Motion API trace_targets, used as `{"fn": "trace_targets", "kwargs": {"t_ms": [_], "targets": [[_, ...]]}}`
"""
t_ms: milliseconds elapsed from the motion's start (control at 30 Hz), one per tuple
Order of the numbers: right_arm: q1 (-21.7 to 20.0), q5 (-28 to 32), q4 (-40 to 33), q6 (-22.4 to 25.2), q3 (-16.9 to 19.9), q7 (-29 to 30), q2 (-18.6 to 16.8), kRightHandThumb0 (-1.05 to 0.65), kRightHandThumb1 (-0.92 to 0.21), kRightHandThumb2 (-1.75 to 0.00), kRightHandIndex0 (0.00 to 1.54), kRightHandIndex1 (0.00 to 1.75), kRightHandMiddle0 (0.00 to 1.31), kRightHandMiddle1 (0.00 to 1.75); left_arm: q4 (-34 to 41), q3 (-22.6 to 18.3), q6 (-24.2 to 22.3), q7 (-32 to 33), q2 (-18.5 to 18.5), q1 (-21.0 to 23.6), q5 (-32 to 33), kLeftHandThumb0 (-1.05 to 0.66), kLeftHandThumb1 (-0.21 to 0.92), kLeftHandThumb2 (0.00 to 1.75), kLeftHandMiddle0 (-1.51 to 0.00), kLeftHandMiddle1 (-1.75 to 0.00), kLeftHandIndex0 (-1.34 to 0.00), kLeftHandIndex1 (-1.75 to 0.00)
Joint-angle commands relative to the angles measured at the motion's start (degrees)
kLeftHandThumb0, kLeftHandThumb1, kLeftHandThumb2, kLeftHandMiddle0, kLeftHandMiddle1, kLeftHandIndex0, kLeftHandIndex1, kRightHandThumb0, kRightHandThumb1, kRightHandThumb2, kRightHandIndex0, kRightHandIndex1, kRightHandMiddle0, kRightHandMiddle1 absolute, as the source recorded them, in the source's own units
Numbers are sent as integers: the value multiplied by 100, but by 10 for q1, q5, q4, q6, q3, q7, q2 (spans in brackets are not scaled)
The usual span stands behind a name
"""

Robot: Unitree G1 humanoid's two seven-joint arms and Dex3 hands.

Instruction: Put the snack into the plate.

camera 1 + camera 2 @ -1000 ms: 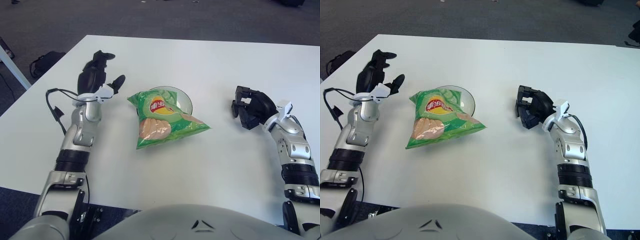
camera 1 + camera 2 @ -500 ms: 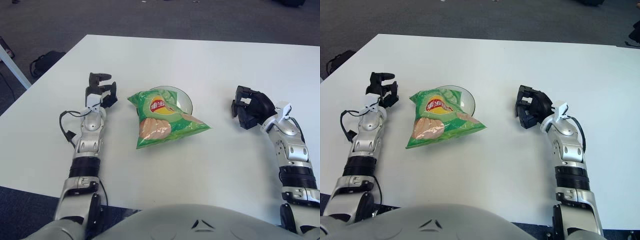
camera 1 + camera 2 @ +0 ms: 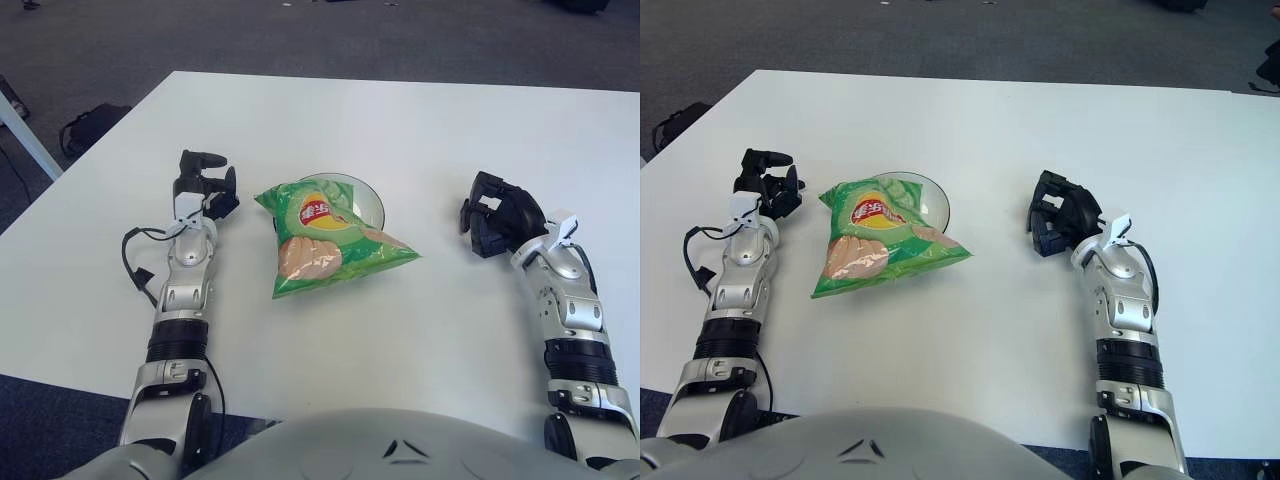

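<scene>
A green snack bag [image 3: 325,238] lies flat across a clear glass plate [image 3: 366,197], covering most of it; only the plate's far right rim shows. My left hand [image 3: 203,183] is just left of the bag, fingers curled, holding nothing. My right hand [image 3: 497,218] is well to the right of the plate, fingers curled, also holding nothing. Neither hand touches the bag.
The white table [image 3: 400,120] runs to its left edge near a dark bag [image 3: 90,122] on the floor. A black cable [image 3: 135,270] loops beside my left forearm. My grey torso [image 3: 400,445] fills the bottom of the view.
My left hand dropped from a raised, spread pose beside the bag and curled its fingers low over the table. My right hand shifted slightly. The bag has not moved.
</scene>
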State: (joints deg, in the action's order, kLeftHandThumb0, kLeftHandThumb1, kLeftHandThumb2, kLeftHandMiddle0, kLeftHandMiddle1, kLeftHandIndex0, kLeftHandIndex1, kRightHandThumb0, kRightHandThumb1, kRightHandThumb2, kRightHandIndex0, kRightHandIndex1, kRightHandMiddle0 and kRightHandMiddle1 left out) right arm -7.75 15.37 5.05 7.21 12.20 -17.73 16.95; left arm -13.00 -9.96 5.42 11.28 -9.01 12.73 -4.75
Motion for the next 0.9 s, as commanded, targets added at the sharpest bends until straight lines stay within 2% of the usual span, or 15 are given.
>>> {"fn": "trace_targets", "kwargs": {"t_ms": [0,200,367,867], "targets": [[25,4,2,13,0,13,-20,-1,7,-175,89,172,70,175,-10,6,18,-6,16,-39,6,-41,57,99,-75,-173,-42,-175],[39,0,-13,-3,6,50,-51,-1,7,-175,89,171,70,175,8,6,16,-33,37,-57,46,-42,52,106,-84,-174,-46,-175],[45,-6,-14,-18,5,83,-73,-1,7,-175,89,171,70,175,18,10,14,-29,43,-69,47,-43,49,110,-87,-175,-48,-175],[55,-7,-7,-32,-5,118,-87,-1,7,-175,88,171,71,175,43,20,15,-57,44,-93,64,-44,46,114,-91,-175,-50,-175]]}}
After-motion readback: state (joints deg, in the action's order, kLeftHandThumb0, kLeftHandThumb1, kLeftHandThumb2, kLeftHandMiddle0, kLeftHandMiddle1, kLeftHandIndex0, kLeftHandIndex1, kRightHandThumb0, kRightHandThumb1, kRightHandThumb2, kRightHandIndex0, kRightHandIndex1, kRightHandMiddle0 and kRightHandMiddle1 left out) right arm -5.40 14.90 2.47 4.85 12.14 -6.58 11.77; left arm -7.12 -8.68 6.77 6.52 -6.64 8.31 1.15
